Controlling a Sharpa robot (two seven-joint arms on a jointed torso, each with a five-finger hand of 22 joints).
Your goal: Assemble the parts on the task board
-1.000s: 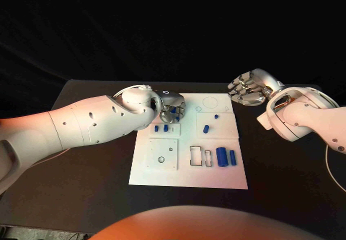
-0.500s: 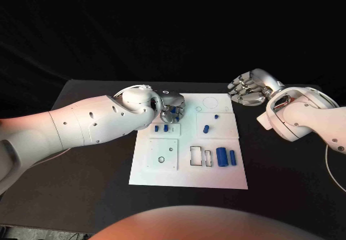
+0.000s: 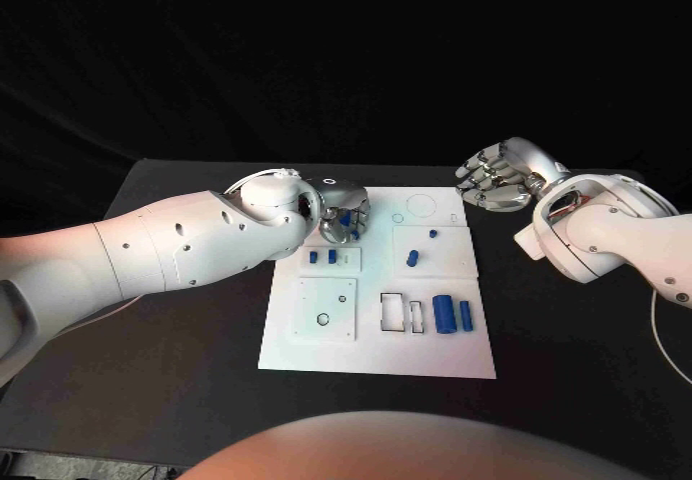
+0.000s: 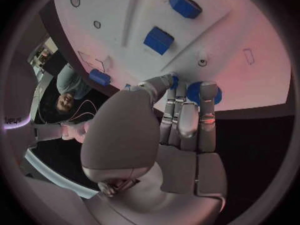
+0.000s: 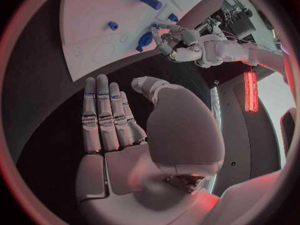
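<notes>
Little has moved since the earlier frames: we see the left hand in nearly the same spot over the task board's far-left corner, turned only slightly, while the right hand keeps its place off the board at about 2 o'clock. From the left wrist we see the left hand's fingers curled together, pinching a round blue part just above the white plate. The right hand's fingers lie straight and side by side, thumb apart, holding nothing, above bare black counter. On the board we note two small blue blocks at 10 o'clock from its centre, a slanted blue piece at 1 o'clock with a tiny blue peg beyond it, and two blue cylinders lying on their sides at 4 o'clock beside empty rectangular outlines. Beyond the counter, the room is dark.
</notes>
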